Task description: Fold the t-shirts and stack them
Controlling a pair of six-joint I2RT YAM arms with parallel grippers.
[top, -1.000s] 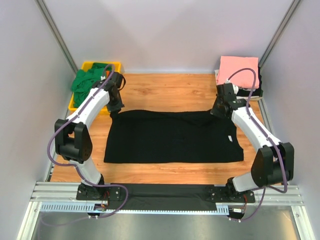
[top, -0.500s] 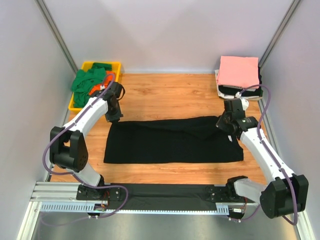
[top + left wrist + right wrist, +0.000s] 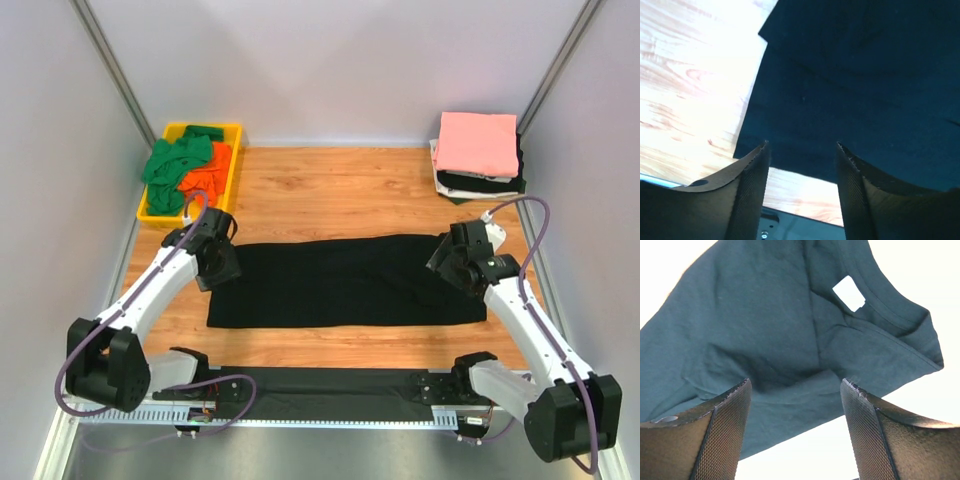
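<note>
Black shirt (image 3: 345, 282) lies flat on the table (image 3: 330, 190), folded into a long band that runs from under the left gripper (image 3: 801, 150) across to the right gripper (image 3: 795, 384). Beyond the left gripper and a little to its left stands a yellow tray (image 3: 236, 150) holding a crumpled green shirt (image 3: 170, 165) and an orange shirt (image 3: 208, 175). The left gripper is over the band's left end, near its far corner. Its jaws are wide apart with nothing between them, and its wrist view shows the cloth's left edge and bare wood below. Its tips are clear of the cloth. The right gripper is over the band's right end, at the collar. Its jaws are wide apart with nothing gripped. A white label (image 3: 849, 293) inside the neckline shows ahead of it, and the cloth there is creased, with a fold line running back towards the gripper. Beyond the right gripper, at the table's far corner, sits a folded stack (image 3: 480, 185). A pink shirt (image 3: 478, 142) is on top, with white and dark edges showing beneath it.
</note>
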